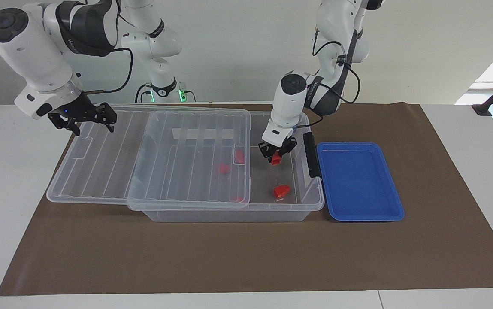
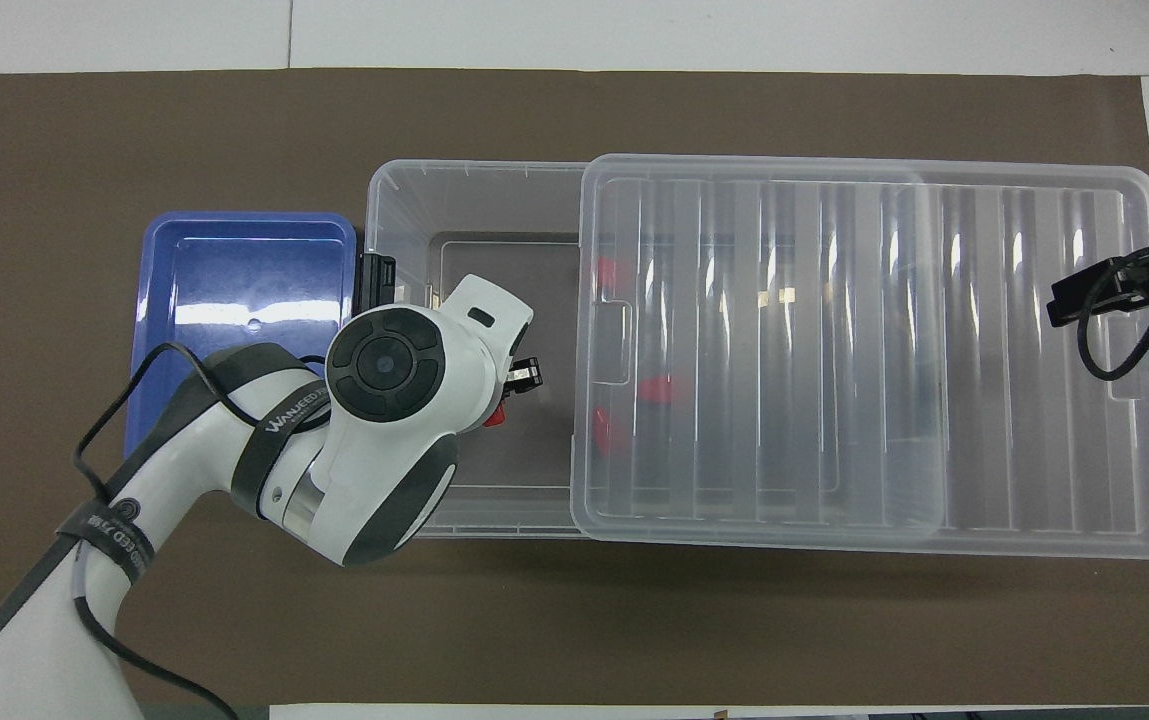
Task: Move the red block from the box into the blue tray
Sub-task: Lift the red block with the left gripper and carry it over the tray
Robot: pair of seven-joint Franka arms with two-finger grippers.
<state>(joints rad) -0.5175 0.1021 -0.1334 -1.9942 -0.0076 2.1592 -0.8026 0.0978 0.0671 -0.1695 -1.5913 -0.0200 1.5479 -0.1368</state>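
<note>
- Counter [image 1: 23, 180]: white top w/ a brown mat [image 1: 229, 257] across it; box and tray both sit on the mat.
- Box [image 1: 229, 212]: clear bin mid-mat. Its ribbed lid [image 1: 113, 171] is slid toward the right arm's end, so the end next to the tray is open to you. Black latch handle [image 1: 313, 154] is on the short side facing the tray.
- Blue tray [image 1: 360, 182]: just beside the box's latch end, toward the left arm's end; nothing in it yet.
- Left pincer [image 1: 276, 155]: inside the box's open end, fingers pinching the red block [image 1: 276, 159]. From the facing view, block looks lifted off the box floor, below rim level, though that is a judgement.
- Right pincer [image 1: 84, 120]: over the lid's outer end; fingers look spread, nothing between them. This arm waits.
- Other red pieces: a wedge-like one [image 1: 281, 191] lies on the box floor in the open end, farther from the robots than the held block; at least two more [image 1: 224, 168] show through the lid.
- Step in hand: block grasped, lift-out under way; approx. halfway.
- Next move: you need to raise the block clear of rim and latch handle, carry it sideways over the tray, lower, then release. Watch the rim; a clip there could knock the block loose.
</note>
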